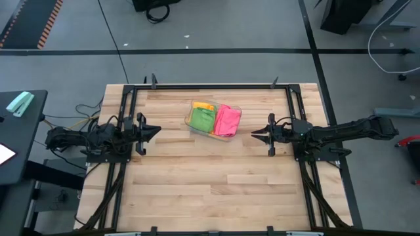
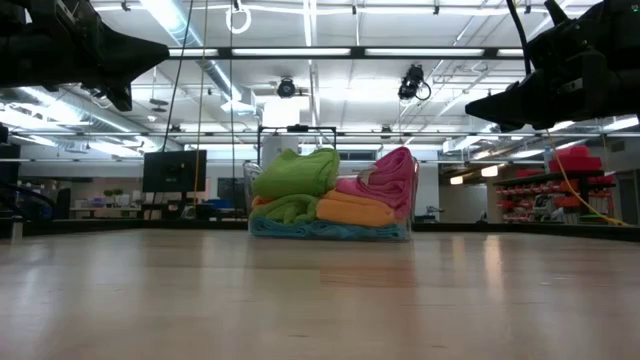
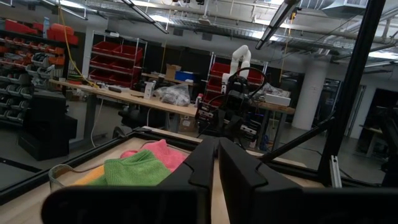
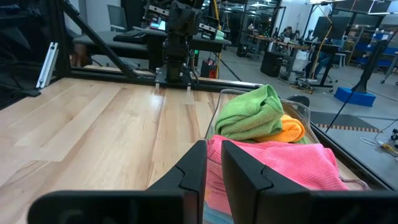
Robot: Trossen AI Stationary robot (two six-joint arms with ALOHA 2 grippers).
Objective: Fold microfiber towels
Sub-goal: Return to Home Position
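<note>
Flanking the tray of towels, left hand and right hand hover.

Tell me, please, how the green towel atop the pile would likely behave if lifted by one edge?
It would probably droop and unfold: the green towel lies in soft, rumpled folds. It is probably light, heaped high without squashing the orange towel beneath. Its nap may cling to the pink towel beside it.
</note>
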